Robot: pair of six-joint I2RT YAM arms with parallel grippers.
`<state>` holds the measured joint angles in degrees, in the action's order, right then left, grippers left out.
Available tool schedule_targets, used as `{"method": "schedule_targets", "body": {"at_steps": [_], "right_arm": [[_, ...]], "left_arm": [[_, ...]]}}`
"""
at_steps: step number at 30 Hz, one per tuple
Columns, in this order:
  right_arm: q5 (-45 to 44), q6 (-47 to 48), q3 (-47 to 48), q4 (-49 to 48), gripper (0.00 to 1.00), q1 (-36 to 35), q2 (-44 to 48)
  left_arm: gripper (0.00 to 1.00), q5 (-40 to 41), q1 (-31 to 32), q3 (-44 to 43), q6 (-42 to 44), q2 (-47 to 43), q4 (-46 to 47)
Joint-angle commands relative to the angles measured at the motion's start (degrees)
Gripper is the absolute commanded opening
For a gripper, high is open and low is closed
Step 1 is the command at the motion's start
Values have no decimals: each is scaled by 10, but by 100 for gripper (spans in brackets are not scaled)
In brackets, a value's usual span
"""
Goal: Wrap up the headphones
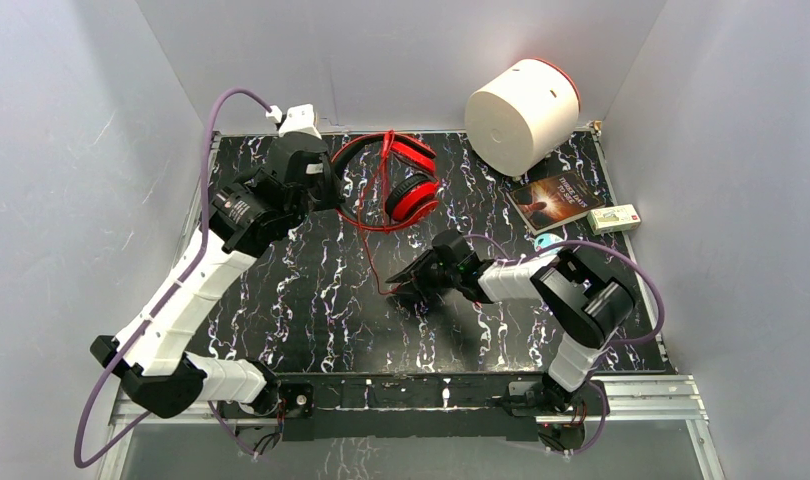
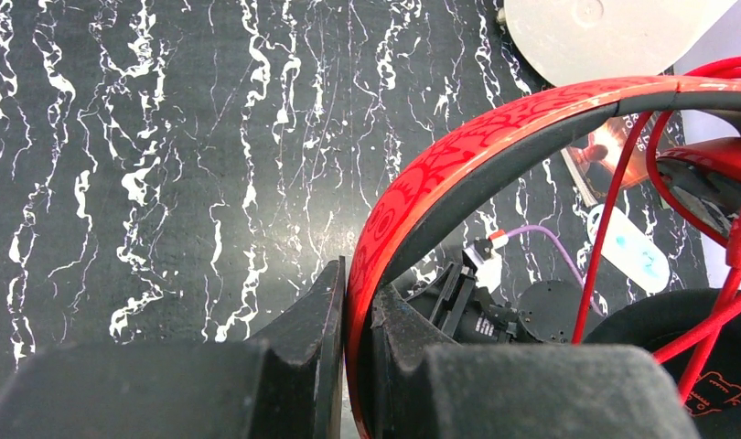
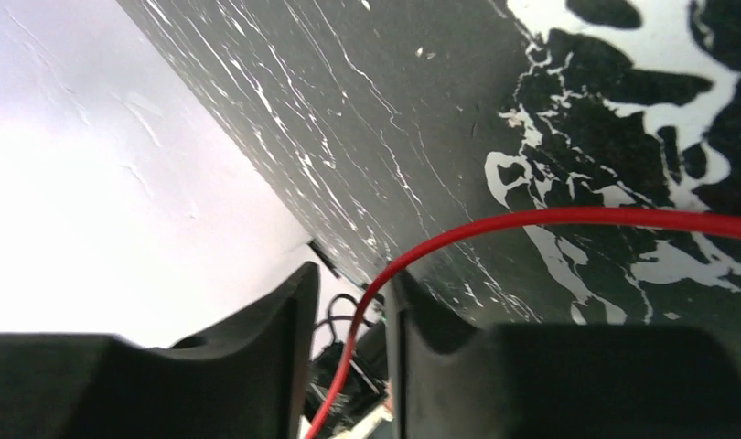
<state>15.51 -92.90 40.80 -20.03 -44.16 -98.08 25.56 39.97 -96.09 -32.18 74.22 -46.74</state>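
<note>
left gripper point(image 2: 358, 279) clamped on the headband point(image 2: 495, 128) of the headphones point(image 1: 411, 195). right gripper point(image 3: 350, 274), near side of the headphones, half open around the cable point(image 3: 577, 218), no pinch. risk: thin cable slips from loose jaws if pulled.

- We saw white shells and black joints on the left arm point(image 1: 181, 295) and the right arm point(image 1: 516, 280).
- Purple cables point(image 1: 213, 125) ran along both.
- The left gripper point(image 2: 358, 279) had black wedge-shaped fingers point(image 2: 303, 347).

Far right of the table point(image 1: 311, 300)
White drum point(image 1: 516, 118) on its side, a book point(image 1: 556, 200) near it, a small box point(image 1: 613, 219) beside
</note>
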Motion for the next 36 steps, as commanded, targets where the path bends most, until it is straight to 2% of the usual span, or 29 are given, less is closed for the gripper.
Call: {"method": "schedule_targets", "body": {"at_steps": [1, 4, 6, 11, 17, 22, 26, 32, 36], "right_arm": [[-22, -37, -20, -59, 31, -5, 1], [-28, -22, -47, -79, 8, -3, 17], [-26, 19, -58, -66, 1, 3, 39], [-79, 120, -110, 56, 0, 6, 150], [-127, 258, -168, 142, 0, 22, 299], [-86, 351, -175, 163, 0, 26, 367], [-68, 379, -192, 184, 0, 26, 402], [-83, 432, -172, 161, 0, 52, 393], [9, 497, -111, 168, 0, 169, 330]], "left_arm": [[0, -18, -2, -2, -8, -35, 32], [0, -18, -2, 16, 1, -51, 41], [0, -7, -2, 30, 5, -61, 46], [0, 21, -2, 35, 10, -70, 40], [0, 28, -2, 44, 9, -84, 54], [0, 32, -2, 46, -2, -82, 55], [0, 24, -2, 46, -13, -85, 60], [0, -74, -2, 45, -11, -82, 72], [0, -194, -2, 69, 16, -103, 85]]}}
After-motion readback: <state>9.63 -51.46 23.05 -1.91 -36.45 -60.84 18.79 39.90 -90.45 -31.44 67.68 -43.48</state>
